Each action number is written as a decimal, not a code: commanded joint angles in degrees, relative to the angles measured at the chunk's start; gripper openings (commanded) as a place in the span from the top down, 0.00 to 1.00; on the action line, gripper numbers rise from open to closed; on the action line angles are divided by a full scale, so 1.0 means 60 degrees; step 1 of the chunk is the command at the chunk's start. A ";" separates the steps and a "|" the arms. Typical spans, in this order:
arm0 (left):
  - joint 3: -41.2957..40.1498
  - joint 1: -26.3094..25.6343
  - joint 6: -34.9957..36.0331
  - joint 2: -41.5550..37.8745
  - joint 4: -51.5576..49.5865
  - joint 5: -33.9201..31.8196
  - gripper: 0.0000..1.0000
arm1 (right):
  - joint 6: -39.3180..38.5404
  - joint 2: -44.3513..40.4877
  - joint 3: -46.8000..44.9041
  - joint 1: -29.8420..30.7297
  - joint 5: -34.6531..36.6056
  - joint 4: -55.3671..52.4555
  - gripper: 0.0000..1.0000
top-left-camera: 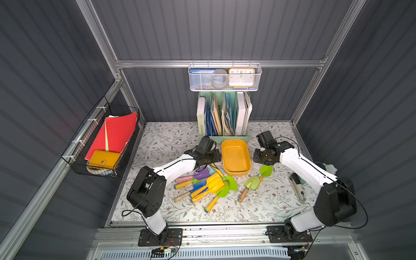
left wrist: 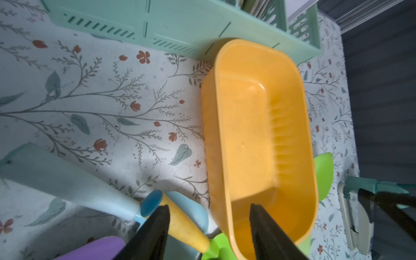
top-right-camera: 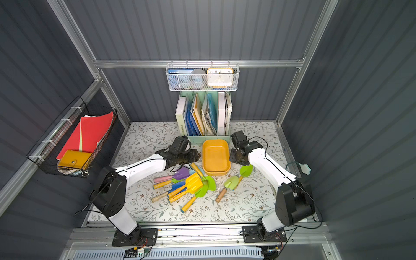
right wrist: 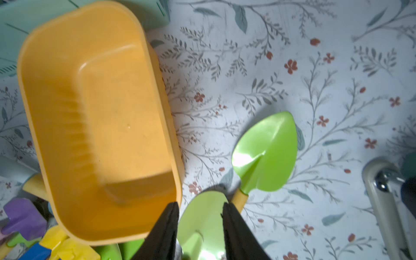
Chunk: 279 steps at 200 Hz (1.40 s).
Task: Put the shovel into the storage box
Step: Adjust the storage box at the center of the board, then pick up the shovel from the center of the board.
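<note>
Tabletop (top-left-camera: 157,139): 1, floral cover.
Arms: 2, both reaching toward the far edge, one either side of the box.
Baskets: 2. The black wire basket (top-left-camera: 101,139) is on the left wall and the white mesh basket (top-left-camera: 225,77) on the rear rail.
Rack (top-left-camera: 225,117): 1, at the far edge, centre.
Box (top-left-camera: 236,157): 1, directly in front of the rack, empty.
Shovels: all on the tabletop, outside the box.
- The shovel pile (top-left-camera: 209,184) lies off the box's near left corner; they overlap, so the count is unclear.
- Apart from it are 2 green ones, the pale shovel (top-left-camera: 252,183) and the bright shovel (top-left-camera: 266,170), off the near right corner.

Stapler (top-left-camera: 298,188): 1, near the right edge.
Left gripper (left wrist: 209,206): fingers moderately apart, empty, at the box's near left end.
Right gripper (right wrist: 200,203): narrow gap, nothing gripped, above the green pair.
</note>
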 commanded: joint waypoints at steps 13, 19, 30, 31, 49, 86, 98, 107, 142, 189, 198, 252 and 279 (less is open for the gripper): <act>-0.0759 -0.0027 0.0087 -0.0704 -0.0322 -0.0696 0.36 | 0.1252 -0.1296 -0.1212 0.0972 0.0351 -0.0813 0.54; -0.0888 -0.0019 0.0057 -0.0791 -0.0321 -0.0752 0.36 | 0.1506 -0.1507 -0.1419 0.1238 0.0421 -0.0852 0.54; -0.1096 -0.0026 -0.0021 -0.0964 -0.0322 -0.0797 0.35 | 0.1938 -0.1800 -0.1818 0.1636 0.0277 -0.0822 0.54; -0.1111 -0.0027 -0.0030 -0.0980 -0.0315 -0.0798 0.35 | 0.1996 -0.1814 -0.1844 0.1676 0.0267 -0.0811 0.54; -0.1449 -0.0027 -0.0182 -0.1289 -0.0209 -0.0756 0.35 | 0.2688 -0.2017 -0.2399 0.2308 0.0260 -0.0692 0.53; -0.1804 -0.0027 -0.0360 -0.1629 -0.0181 -0.0741 0.35 | 0.3938 -0.1710 -0.2964 0.3495 0.0253 -0.0184 0.51; -0.1921 -0.0027 -0.0433 -0.1731 -0.0150 -0.0741 0.35 | 0.4248 -0.1407 -0.2934 0.3858 0.0320 -0.0101 0.51; -0.2020 -0.0020 -0.0471 -0.1816 -0.0133 -0.0741 0.35 | 0.4467 -0.1163 -0.2876 0.4096 0.0403 -0.0089 0.51; -0.2465 -0.0027 -0.0655 -0.2132 0.0073 -0.0712 0.35 | 0.4876 -0.0319 -0.2416 0.4629 0.0660 -0.0083 0.51; -0.2743 -0.0025 -0.0719 -0.2249 0.0088 -0.0858 0.35 | 0.5323 0.0598 -0.2236 0.4674 0.1055 -0.0295 0.55; -0.2746 -0.0019 -0.0713 -0.2231 0.0088 -0.0857 0.35 | 0.5359 0.0726 -0.2236 0.4674 0.1028 -0.0196 0.56; -0.2723 -0.0027 -0.0717 -0.1981 0.0235 -0.0786 0.35 | 0.5593 0.1116 -0.2401 0.4674 0.0971 0.0237 0.63; -0.2682 -0.0027 -0.0733 -0.1898 0.0293 -0.0741 0.35 | 0.5738 0.1075 -0.2671 0.4674 0.0951 0.0512 0.67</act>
